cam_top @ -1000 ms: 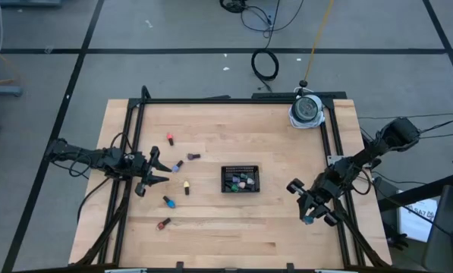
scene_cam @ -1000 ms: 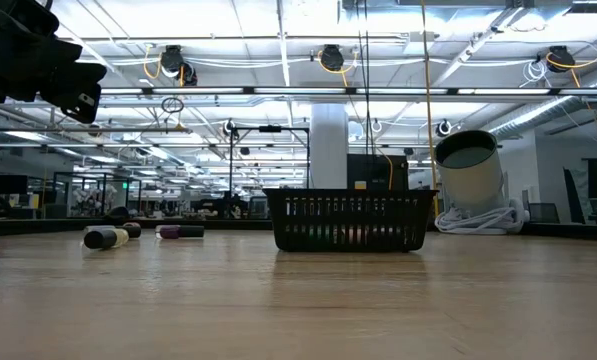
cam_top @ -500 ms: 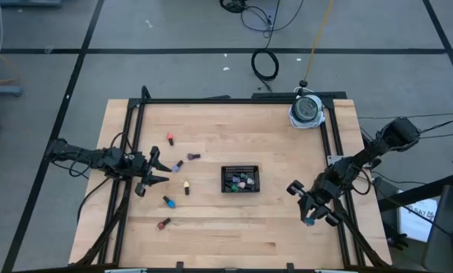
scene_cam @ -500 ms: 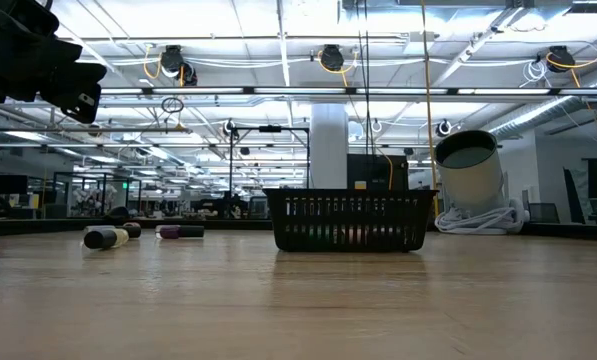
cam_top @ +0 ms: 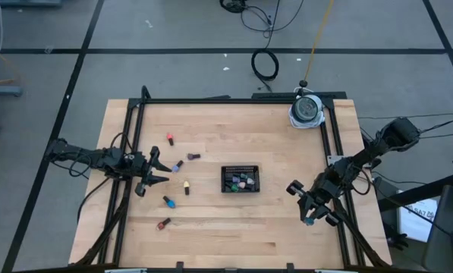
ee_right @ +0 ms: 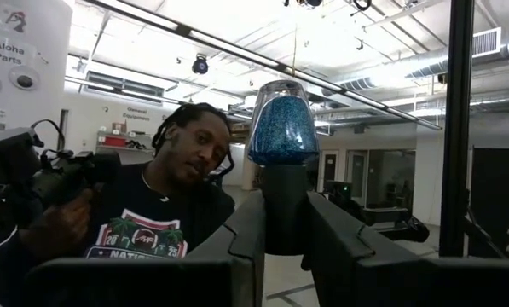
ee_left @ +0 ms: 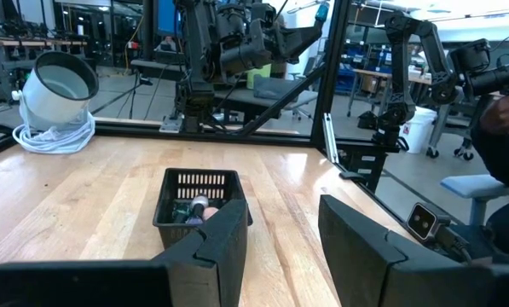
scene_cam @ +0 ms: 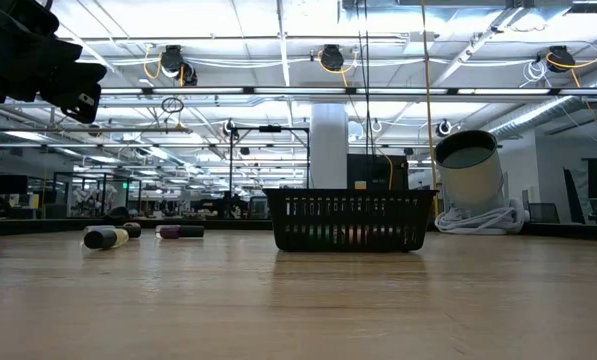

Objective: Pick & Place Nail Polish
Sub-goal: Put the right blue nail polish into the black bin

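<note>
My right gripper (cam_top: 308, 218) hovers over the table's near right part, shut on a blue glitter nail polish bottle (ee_right: 282, 119). My left gripper (cam_top: 161, 167) is open and empty at the table's left, with a purple bottle (cam_top: 177, 165) lying just in front of its fingers. Several more bottles lie loose on the wood: red (cam_top: 170, 139), dark (cam_top: 193, 156), yellow (cam_top: 187, 186), blue (cam_top: 167, 202) and red (cam_top: 164, 224). The black mesh tray (cam_top: 240, 179) in the middle holds several bottles. The tray also shows in the left wrist view (ee_left: 201, 198) beyond my left gripper (ee_left: 280, 247). My right gripper pinches the bottle's dark cap (ee_right: 284, 213) between its two fingers (ee_right: 247, 234). The blue body stands out past the fingertips, cap end toward the gripper. The bottle is lifted clear of the table.
A white roll with a coiled cord (cam_top: 306, 111) stands at the far right corner. A black frame (cam_top: 326, 144) borders the table's sides and far edge. A person (ee_right: 164, 222) shows beyond the table in the right wrist view. Bare wood lies along the near edge.
</note>
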Controlling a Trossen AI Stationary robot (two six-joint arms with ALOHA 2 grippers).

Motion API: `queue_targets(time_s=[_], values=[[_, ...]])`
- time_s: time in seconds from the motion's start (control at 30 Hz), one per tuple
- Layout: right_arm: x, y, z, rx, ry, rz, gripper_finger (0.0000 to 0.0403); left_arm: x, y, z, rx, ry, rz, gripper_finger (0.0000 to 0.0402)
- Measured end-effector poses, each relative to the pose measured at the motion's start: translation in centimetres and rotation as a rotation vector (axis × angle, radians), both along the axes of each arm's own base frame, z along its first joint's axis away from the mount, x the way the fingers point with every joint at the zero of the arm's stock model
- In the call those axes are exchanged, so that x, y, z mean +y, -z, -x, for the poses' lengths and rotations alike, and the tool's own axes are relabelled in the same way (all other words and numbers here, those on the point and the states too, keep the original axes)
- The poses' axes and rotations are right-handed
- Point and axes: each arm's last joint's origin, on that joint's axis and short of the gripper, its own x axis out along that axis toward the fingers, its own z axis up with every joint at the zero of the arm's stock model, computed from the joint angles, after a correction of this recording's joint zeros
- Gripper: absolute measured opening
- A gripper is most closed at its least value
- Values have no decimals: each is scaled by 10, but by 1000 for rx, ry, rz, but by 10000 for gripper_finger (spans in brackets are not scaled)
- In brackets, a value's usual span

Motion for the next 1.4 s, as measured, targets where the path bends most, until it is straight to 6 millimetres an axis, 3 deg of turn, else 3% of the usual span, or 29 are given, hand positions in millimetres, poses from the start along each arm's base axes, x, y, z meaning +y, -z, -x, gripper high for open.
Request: queue_targets(time_s=[0.63, 0.77, 0.97, 1.2, 1.4], values=[[1, 3, -1, 1, 19, 32, 49, 0, 0, 0, 0, 0, 0, 145], [0, 10, -7, 99, 143, 42, 49, 0, 0, 0, 0, 0, 0, 145], [-3, 27, -39, 457, 458, 82, 49, 0, 0, 0, 0, 0, 0, 145], [-8, 27, -85, 719, 558, 236, 49, 0, 0, 0, 0, 0, 0, 145], [-33, 41, -111, 907, 671, 316, 49, 0, 0, 0, 0, 0, 0, 145]])
